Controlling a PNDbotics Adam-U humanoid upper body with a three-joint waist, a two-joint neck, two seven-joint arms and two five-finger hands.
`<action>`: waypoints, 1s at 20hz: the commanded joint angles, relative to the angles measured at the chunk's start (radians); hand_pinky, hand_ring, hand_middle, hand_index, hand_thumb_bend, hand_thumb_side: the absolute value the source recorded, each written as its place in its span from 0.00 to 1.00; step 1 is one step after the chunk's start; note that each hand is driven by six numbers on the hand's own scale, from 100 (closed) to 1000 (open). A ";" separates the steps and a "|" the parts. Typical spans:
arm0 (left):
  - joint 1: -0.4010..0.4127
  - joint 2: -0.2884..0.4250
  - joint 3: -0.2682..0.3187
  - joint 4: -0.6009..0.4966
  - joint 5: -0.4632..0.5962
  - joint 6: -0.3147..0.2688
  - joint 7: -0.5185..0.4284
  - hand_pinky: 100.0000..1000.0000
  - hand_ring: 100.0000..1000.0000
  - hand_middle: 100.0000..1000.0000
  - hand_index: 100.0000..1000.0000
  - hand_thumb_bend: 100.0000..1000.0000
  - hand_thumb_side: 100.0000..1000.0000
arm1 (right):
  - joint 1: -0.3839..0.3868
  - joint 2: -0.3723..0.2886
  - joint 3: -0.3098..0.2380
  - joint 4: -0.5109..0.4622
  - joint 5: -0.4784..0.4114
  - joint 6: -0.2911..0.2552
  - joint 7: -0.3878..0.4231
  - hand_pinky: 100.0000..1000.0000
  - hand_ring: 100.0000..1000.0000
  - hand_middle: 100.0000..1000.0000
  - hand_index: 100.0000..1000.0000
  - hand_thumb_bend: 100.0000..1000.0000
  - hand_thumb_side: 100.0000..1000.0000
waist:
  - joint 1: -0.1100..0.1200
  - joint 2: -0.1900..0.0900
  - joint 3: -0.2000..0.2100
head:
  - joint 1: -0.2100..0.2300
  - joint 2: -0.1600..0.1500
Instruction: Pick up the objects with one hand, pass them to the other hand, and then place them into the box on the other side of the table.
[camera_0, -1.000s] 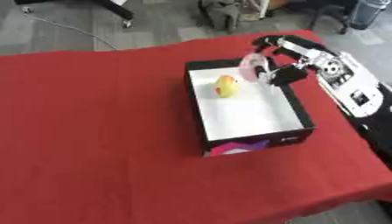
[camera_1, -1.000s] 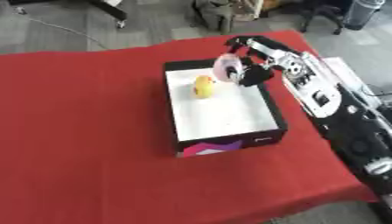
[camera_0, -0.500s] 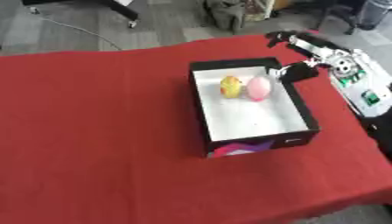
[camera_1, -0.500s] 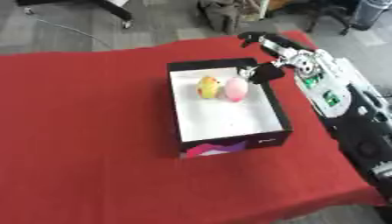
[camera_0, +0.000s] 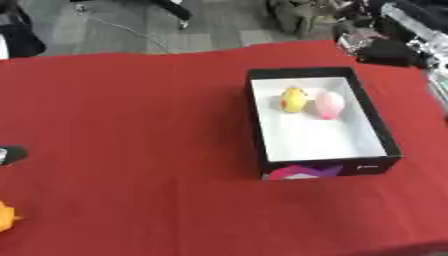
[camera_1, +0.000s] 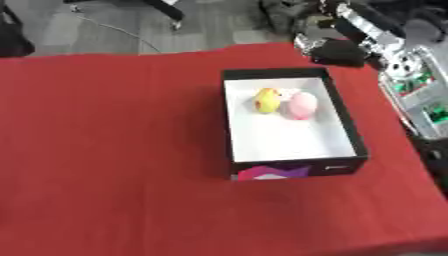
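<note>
Inside the box (camera_1: 346, 125), at its far end, a pink egg-shaped object (camera_1: 302, 105) lies just beside a yellow one (camera_1: 266, 100), both likely light, smooth, best cupped around the middle; the right hand (camera_1: 337, 50) hovers beyond the box's far corner, finger state unreadable.

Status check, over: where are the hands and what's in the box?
Right hand beyond the black box's far right corner, fingers unclear. Left hand out of view. Pink egg-shaped object and yellow egg-shaped object side by side inside. Orange object at table's left edge.

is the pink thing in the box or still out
In the box: the pink object lies on its white floor beside the yellow one, no hand touching it.
</note>
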 joint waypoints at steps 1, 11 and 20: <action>0.001 0.068 -0.008 0.022 -0.050 0.220 -0.269 0.91 0.89 0.80 0.88 0.65 0.28 | -0.009 -0.033 -0.004 -0.048 -0.024 0.008 -0.015 0.93 1.00 0.76 0.94 0.00 0.38 | 0.003 -0.022 0.001 | 0.037 0.000; 0.027 0.077 -0.031 0.138 -0.070 0.237 -0.280 0.92 0.90 0.81 0.89 0.68 0.28 | -0.008 -0.035 0.000 -0.061 -0.020 0.020 -0.017 0.93 1.00 0.76 0.94 0.00 0.38 | 0.006 -0.023 0.002 | 0.088 0.004; 0.107 0.076 -0.092 0.323 0.022 0.290 -0.280 0.92 0.93 0.81 0.86 0.75 0.29 | 0.003 -0.035 -0.001 -0.044 -0.017 0.029 -0.031 0.93 1.00 0.74 0.94 0.00 0.38 | 0.007 -0.022 -0.003 | 0.126 0.003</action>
